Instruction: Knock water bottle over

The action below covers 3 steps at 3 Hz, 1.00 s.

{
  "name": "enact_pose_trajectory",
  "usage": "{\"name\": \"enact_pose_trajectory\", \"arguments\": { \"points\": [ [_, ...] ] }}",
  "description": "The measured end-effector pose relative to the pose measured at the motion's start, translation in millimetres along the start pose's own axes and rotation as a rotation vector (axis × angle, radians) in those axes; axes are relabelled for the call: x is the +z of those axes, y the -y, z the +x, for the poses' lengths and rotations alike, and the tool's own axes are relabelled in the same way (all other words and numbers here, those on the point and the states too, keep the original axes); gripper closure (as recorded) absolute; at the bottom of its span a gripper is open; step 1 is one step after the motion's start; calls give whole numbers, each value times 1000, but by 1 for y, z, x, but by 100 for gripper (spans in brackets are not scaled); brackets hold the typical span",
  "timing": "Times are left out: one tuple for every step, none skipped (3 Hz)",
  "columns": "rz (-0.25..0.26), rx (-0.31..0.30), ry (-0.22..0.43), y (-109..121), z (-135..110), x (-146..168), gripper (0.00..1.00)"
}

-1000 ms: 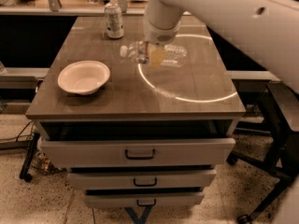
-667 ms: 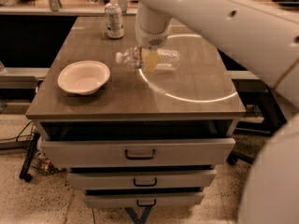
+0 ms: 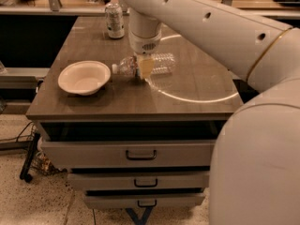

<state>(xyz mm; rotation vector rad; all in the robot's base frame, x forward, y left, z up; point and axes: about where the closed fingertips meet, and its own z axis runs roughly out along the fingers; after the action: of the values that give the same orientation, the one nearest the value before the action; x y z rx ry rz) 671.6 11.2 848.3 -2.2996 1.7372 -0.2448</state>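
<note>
One water bottle (image 3: 161,63) partly behind jaws

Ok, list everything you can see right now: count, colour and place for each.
Clear ribbed plastic water bottle: one, clear with a white cap, lying on its side mid-table, cap toward the bowl.
Silver drink can: one, silver, upright near the table's far edge.
Round white bowl: one, white, left part of the table, close to the bottle's cap.
Brown wood-grain table top: one, brown, centre of view.
Grey drawers with handles: three, grey, stacked under the top.
White robot arm: one, white, reaching in from the right.
Tool: one, pale, down at the bottle's middle, in front of it.
</note>
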Motion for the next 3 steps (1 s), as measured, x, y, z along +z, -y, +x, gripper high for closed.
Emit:
{"name": "enact_pose_trajectory", "arguments": {
  "points": [
    [-28, -12, -1, -2, -3, 7, 13],
    [-38, -24, 0, -2, -4, 7, 0],
    [-39, -19, 11, -5, -1, 1, 0]
  ]
}}
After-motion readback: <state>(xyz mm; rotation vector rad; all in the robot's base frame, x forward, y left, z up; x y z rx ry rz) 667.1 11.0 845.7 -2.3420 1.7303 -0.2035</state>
